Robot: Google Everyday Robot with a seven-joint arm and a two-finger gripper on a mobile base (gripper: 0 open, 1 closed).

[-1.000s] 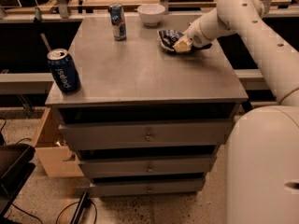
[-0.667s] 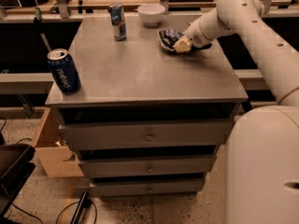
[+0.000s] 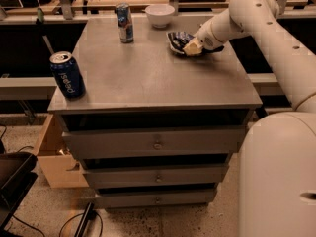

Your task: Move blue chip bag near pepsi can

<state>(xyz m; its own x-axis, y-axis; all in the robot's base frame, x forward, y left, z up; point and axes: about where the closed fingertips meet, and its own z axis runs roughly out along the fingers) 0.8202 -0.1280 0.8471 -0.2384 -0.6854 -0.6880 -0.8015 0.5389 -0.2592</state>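
Four things sit on the grey bench (image 3: pixel 158 83) as I watch from my station; the pepsi can (image 3: pixel 67 75) stands upright at the near left corner, close to the front edge, white lettering running down its dark-blue side and its silver top showing; the blue chip bag (image 3: pixel 177 38) lies crinkled at the far right of the top, well apart from that can, with almost the whole diagonal of the bench between them; a slimmer blue-and-silver can (image 3: pixel 124 22) stands upright near the back edge, left of the middle; a white bowl (image 3: pixel 159 15) sits just to its right at the back edge, and the bag lies near the bowl, a little in front of it and to its right; the gripper (image 3: pixel 193 47) is down on the right part of the bag, its pale tip touching the foil, and the white arm (image 3: pixel 276 38) reaches in to it from the right, over the bench's right edge; I cannot tell whether the jaws are spread or pinching the bag; under the top the bench carries three drawers (image 3: pixel 157 144), all closed, each with a small knob in the middle; the robot's white base (image 3: pixel 279 177) fills the near right corner of my view; a wooden box (image 3: pixel 49 157) stands on the speckled floor left of the drawers.
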